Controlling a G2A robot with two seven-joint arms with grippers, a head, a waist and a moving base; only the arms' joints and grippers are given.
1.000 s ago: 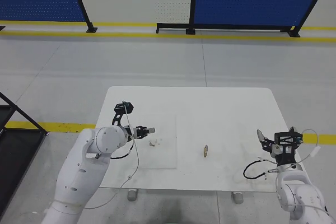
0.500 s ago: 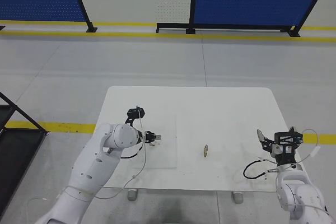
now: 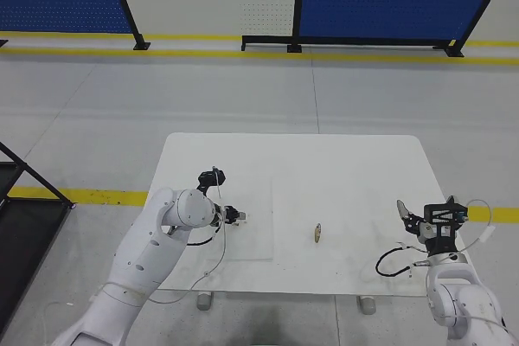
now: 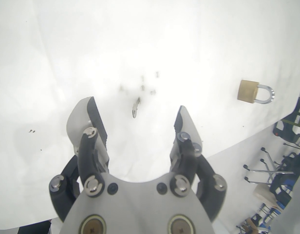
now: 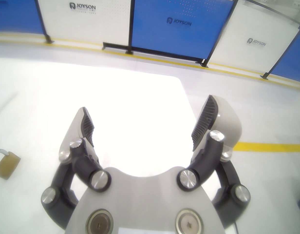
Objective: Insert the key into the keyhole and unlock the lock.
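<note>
White rectangular worktop (image 3: 346,164), matte and bright.

My left tool (image 4: 135,105) hangs low over the worktop's left half, on the near side (image 3: 239,214). Its fingers are spread wide and grasp nothing.

My right tool (image 5: 147,105) sits at the worktop's right edge (image 3: 426,208). It is likewise released, with its ribbed pads (image 5: 204,120) apart and bare worktop between them.

Brass padlock with a silver shackle (image 4: 254,91): it stands upright near the middle of the worktop (image 3: 317,232), between my two tools and well apart from both. Nothing touches it. The right wrist view catches it at its edge (image 5: 5,164).

Small silver key (image 4: 135,109): it lies flat on the worktop, just beyond the gap between my left tool's spread fingers, touching neither one. It is well apart from the padlock.

A few dark specks (image 4: 142,87) dot the worktop just past the key.
</note>
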